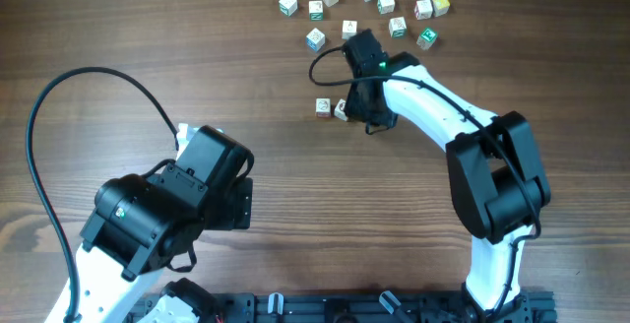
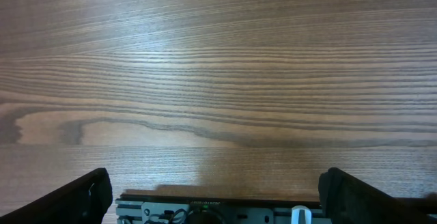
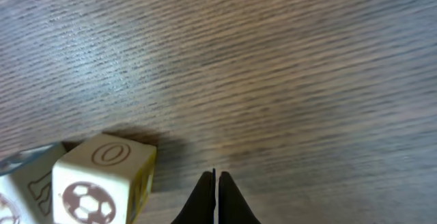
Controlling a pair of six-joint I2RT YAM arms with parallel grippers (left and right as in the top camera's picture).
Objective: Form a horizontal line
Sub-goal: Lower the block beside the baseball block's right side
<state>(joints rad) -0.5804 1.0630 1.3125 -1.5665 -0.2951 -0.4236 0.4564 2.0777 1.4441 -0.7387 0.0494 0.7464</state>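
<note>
Right claw (image 3: 216, 191) is pinched shut on nothing, right beside the short row of cubes (image 1: 332, 107) on the desk (image 1: 148, 28), maybe so it can push them straight, while left claw (image 2: 215, 193) hangs wide open.

— What lies behind everything?

— A wooden table (image 1: 148, 28), mid-brown, with fine grain running left to right across the whole overhead view.

— Any marks in the wood?

— In the left wrist view a dark streak (image 2: 205, 134) wanders across the lower middle, and it loops into a darker patch at the lower left.

— And the light?

— It is soft. A pale sheen (image 2: 171, 46) sits on the wood at the upper left of centre in that view. A similar wash brightens the upper left of the right wrist view.

— The bottom edge?

— A black rail (image 1: 394, 306) runs along the bottom of the overhead view.
</note>
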